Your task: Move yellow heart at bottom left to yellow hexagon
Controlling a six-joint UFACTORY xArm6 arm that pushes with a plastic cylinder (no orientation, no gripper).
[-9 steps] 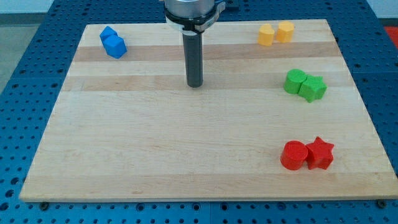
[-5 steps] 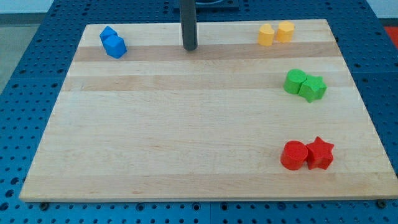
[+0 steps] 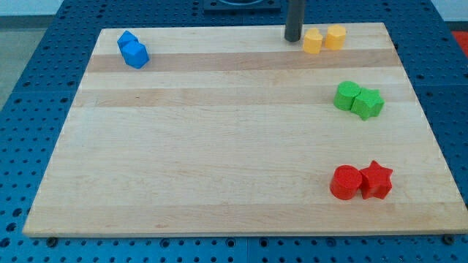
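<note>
Two yellow blocks sit close together at the view's top right: the yellow heart point(image 3: 313, 42) on the left and the yellow hexagon point(image 3: 336, 36) on the right. My tip point(image 3: 293, 39) stands on the board's top edge, just left of the yellow heart, very close to it; I cannot tell if it touches.
Two blue blocks point(image 3: 133, 50) sit together at the top left. Two green blocks point(image 3: 358, 100) sit at the right middle. A red cylinder point(image 3: 345, 182) and a red star point(image 3: 376, 180) sit at the bottom right. The wooden board point(image 3: 219, 161) lies on a blue pegboard.
My tip moved from the upper middle of the board up to the top edge, then right to just beside the yellow heart. No block has visibly moved.
</note>
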